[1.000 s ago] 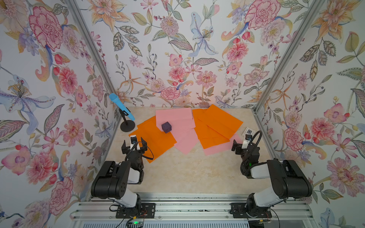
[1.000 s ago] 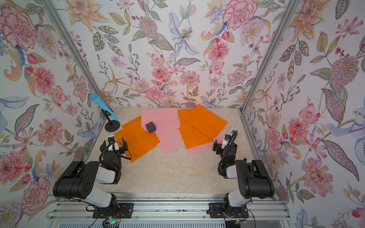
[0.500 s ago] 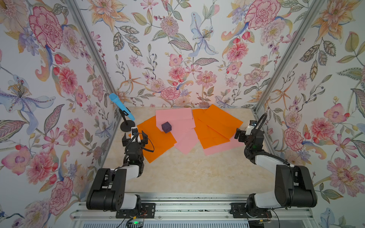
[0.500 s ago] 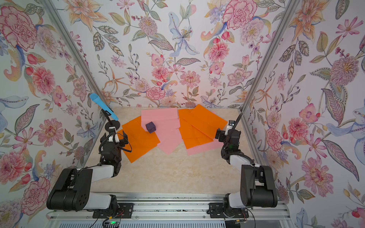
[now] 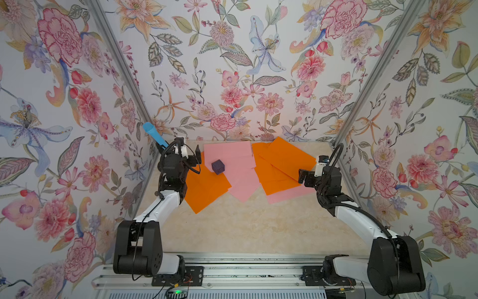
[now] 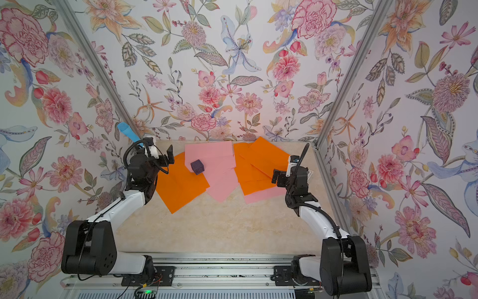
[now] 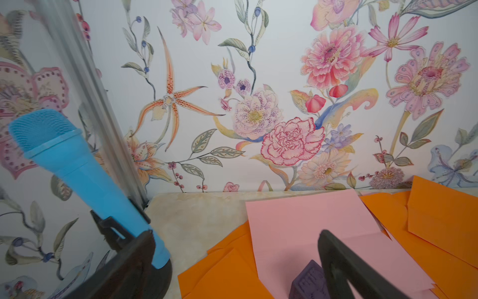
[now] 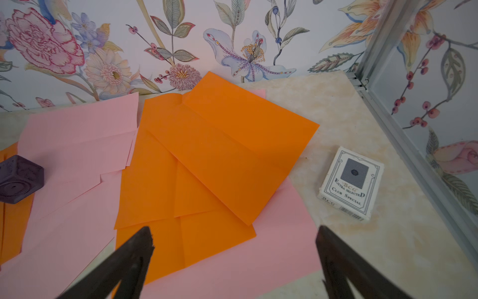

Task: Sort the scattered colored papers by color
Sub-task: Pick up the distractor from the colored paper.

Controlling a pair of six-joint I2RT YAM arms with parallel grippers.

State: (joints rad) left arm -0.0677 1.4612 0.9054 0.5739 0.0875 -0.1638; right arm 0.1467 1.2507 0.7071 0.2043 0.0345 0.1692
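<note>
Both arms reach over the marbled beige tabletop [image 5: 245, 227]. The left gripper [image 7: 235, 233] hangs with fingers spread wide, nothing between them, above the far edge of a bright orange creased paper sheet [image 5: 204, 189] at ten o'clock. Light pink paper sheets [image 5: 232, 155] fan through twelve, and a small dark purple block [image 5: 218, 166] sits where pink meets orange. Overlapping orange sheets [image 5: 282, 160] lie at two o'clock on another pink sheet [image 5: 289, 194]. The right gripper [image 8: 234, 229] hovers over them, fingers released and empty. A white playing-card box [image 8: 351, 181] sits at three and a blue toy microphone [image 5: 154, 134] stands at ten
</note>
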